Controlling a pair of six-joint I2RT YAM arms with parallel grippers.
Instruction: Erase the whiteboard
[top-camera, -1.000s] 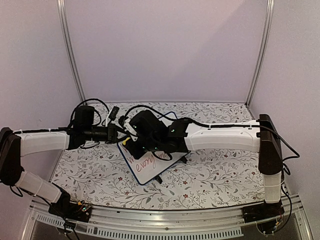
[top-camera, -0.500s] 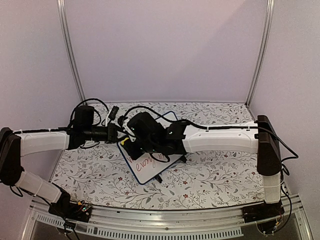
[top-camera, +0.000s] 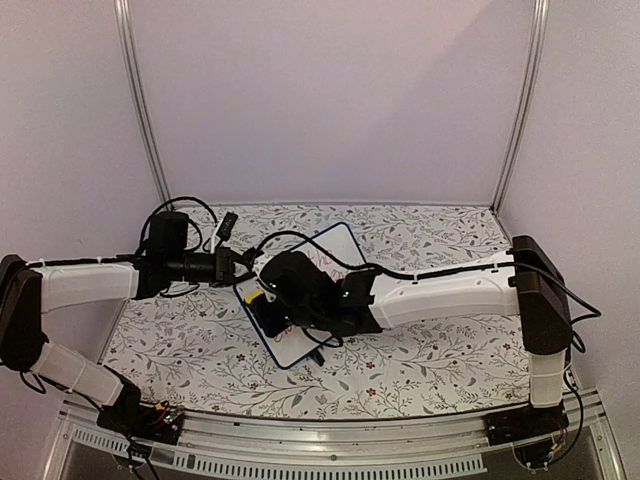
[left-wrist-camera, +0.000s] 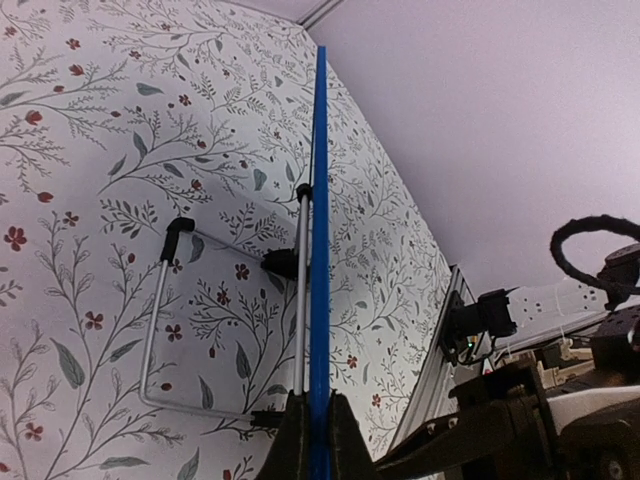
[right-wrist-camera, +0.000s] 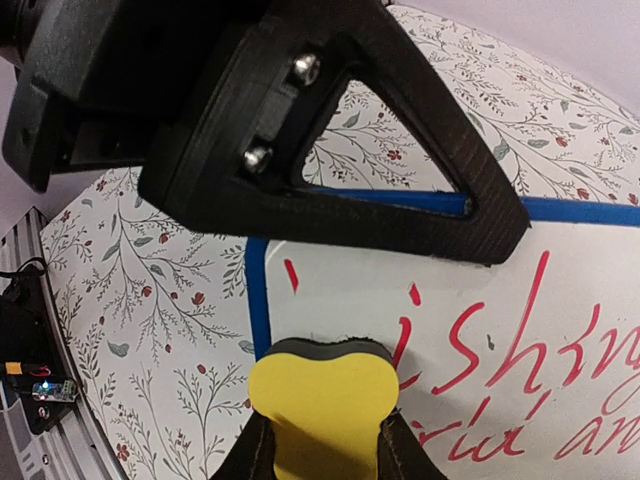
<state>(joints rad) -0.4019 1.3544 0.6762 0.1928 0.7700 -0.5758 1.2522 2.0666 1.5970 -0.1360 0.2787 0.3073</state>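
Note:
The whiteboard (top-camera: 328, 252), white with a thin blue frame, stands tilted on the table's middle. My left gripper (top-camera: 243, 272) is shut on its left frame edge. In the left wrist view that blue edge (left-wrist-camera: 319, 200) runs straight up from between the closed fingertips of the left gripper (left-wrist-camera: 312, 400). My right gripper (top-camera: 260, 302) is shut on a yellow eraser (right-wrist-camera: 325, 405) with a dark pad, pressed on the whiteboard (right-wrist-camera: 480, 290) near its blue left border. Red handwriting (right-wrist-camera: 530, 320) lies to the eraser's right. The left gripper's black finger (right-wrist-camera: 330, 150) clamps the top edge.
A floral cloth (top-camera: 430, 350) covers the table. The board's wire stand (left-wrist-camera: 160, 320) with black feet rests behind it. Black cables (top-camera: 190, 205) loop over both arms. Pale walls close in the back and sides, and an aluminium rail (top-camera: 330, 450) runs along the near edge.
My right gripper slid with the eraser toward the board's near-left part, uncovering the board's far corner and covering the writing seen earlier. The left arm and the board stayed put.

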